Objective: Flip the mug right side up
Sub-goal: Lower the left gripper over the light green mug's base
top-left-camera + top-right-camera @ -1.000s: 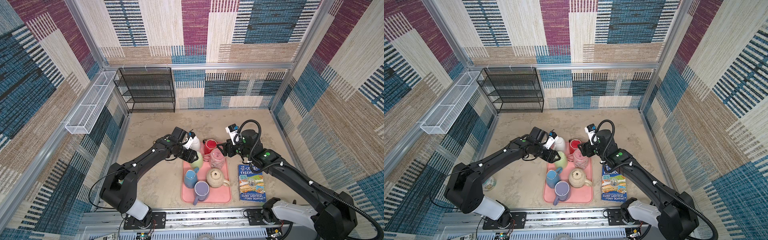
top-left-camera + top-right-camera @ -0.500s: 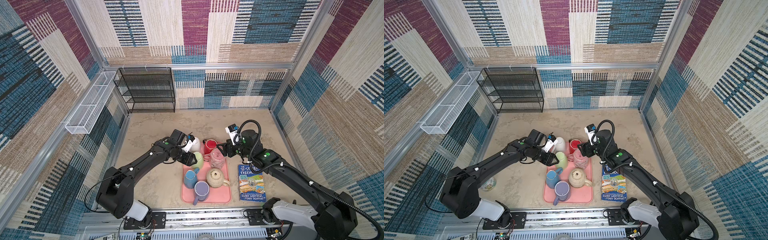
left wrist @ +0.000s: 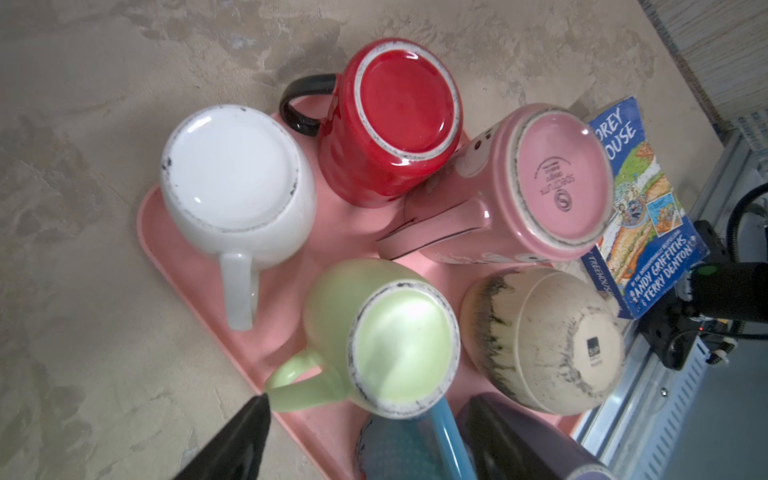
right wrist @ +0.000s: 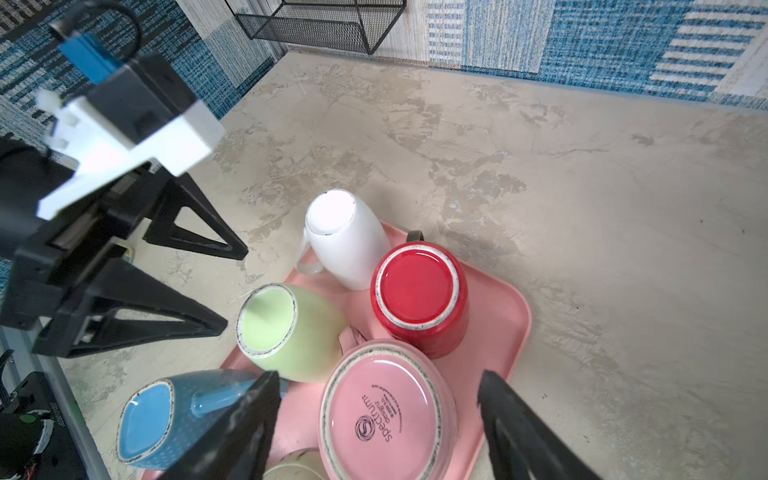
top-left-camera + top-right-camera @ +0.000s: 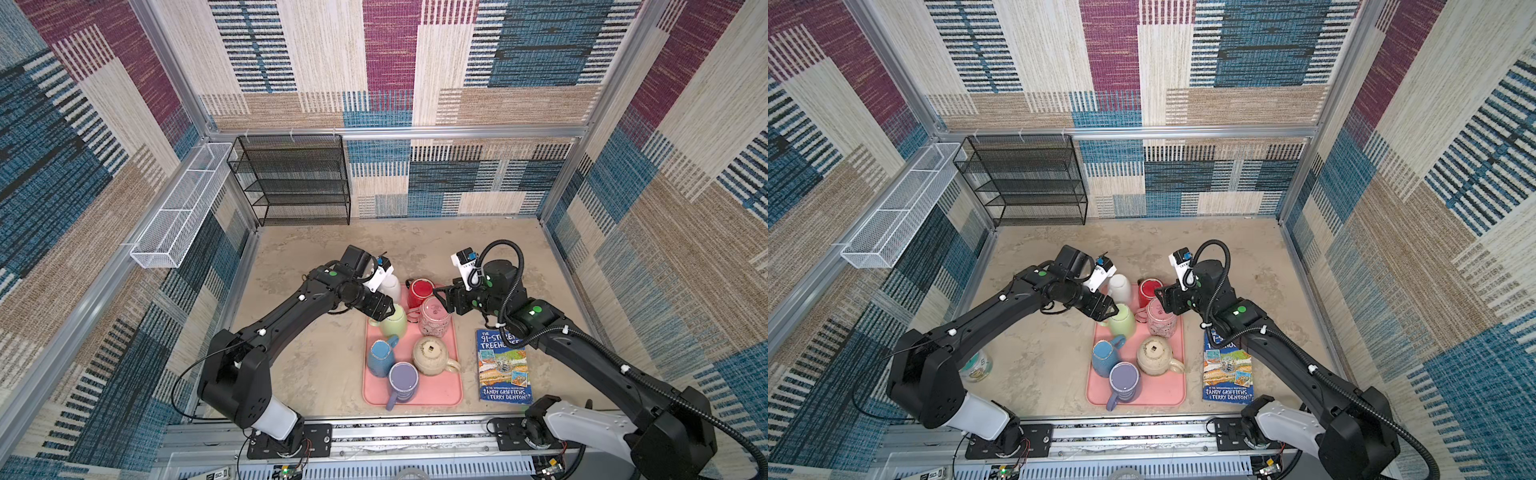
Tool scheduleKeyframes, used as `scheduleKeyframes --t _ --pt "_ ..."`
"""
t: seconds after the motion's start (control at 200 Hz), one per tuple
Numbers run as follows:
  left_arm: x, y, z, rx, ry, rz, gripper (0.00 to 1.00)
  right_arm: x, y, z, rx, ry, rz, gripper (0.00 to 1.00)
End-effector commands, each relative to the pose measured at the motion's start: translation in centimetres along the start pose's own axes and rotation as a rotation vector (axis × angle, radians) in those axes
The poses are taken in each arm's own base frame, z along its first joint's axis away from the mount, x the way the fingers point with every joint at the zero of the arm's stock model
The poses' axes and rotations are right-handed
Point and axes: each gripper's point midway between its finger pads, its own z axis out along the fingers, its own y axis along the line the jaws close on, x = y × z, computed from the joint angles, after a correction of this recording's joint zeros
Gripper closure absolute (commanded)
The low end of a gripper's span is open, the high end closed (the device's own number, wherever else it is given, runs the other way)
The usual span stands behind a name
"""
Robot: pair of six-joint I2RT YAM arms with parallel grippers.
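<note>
Basket (image 5: 178,216), white wire, on the left wall; black rack (image 5: 291,178) at the back. Jar (image 5: 976,365) on the table (image 5: 316,353), near the left arm. Left claw (image 5: 1108,309): released, holding nothing, one fingertip (image 3: 262,405) just beside the handle of the green mug (image 5: 394,325). Pink tray (image 5: 440,397) at the table's middle, bearing all the mugs. Green mug: base up, at the tray's left edge, toward the far end. White mug (image 5: 390,286): base up, at the far left corner. Blue mug (image 5: 380,359) and purple mug (image 5: 403,380): at the near left. Red mug (image 5: 420,289): base up, at the far end, beside the white one. Pink mug (image 5: 434,318): base up, in front of the red one. Beige mug (image 5: 432,355): base up, nearer still. Right claw (image 4: 376,376): released, over the pink mug, a finger on either side, neither touching it. Book (image 5: 503,365): flat on the table, just right of the tray.
</note>
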Motion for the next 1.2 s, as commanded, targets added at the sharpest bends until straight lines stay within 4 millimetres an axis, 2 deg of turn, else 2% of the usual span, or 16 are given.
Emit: scheduleKeyframes --t 0.0,0.24,0.681,0.982,1.197 --pt "0.7 0.3 1.0 0.006 0.051 0.022 0.19 -0.8 0.1 -0.3 0.004 -0.034 0.006 0.22" --pt "1.4 0.1 2.5 0.052 0.091 -0.004 0.21 -0.7 0.1 -0.4 0.004 -0.034 0.003 0.22" --pt "3.2 -1.5 2.6 0.131 0.105 -0.039 0.29 -0.5 0.1 -0.1 0.003 -0.027 0.003 0.22" --pt "2.8 -1.0 1.5 0.078 0.084 -0.006 0.32 -0.4 0.3 0.0 -0.003 -0.024 0.001 0.22" --pt "2.2 -1.5 0.4 0.078 0.048 0.037 0.25 -0.5 0.3 -0.1 -0.001 -0.026 -0.001 0.2"
